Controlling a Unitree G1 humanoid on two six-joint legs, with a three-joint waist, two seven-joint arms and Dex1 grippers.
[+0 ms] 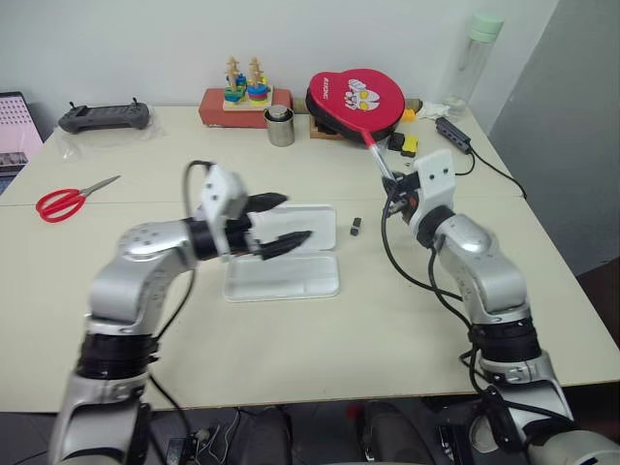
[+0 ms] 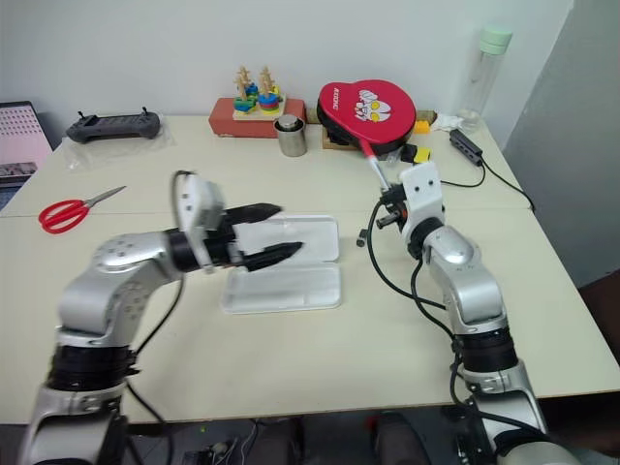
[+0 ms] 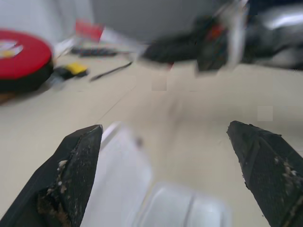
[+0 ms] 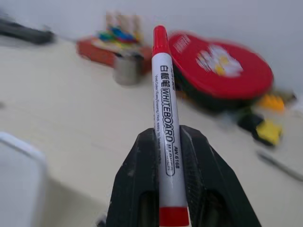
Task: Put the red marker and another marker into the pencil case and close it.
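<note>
Red marker: pinched in the right hand, above the table.
Left hand: fingers spread, empty, over the pencil case.
Case: lies open.
Left: both markers in, lid shut.

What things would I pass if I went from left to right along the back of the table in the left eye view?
Black handheld controller → wooden stacking toy on a red base → small metal cup → round red case → tall clear bottle with a pale green cap.
</note>
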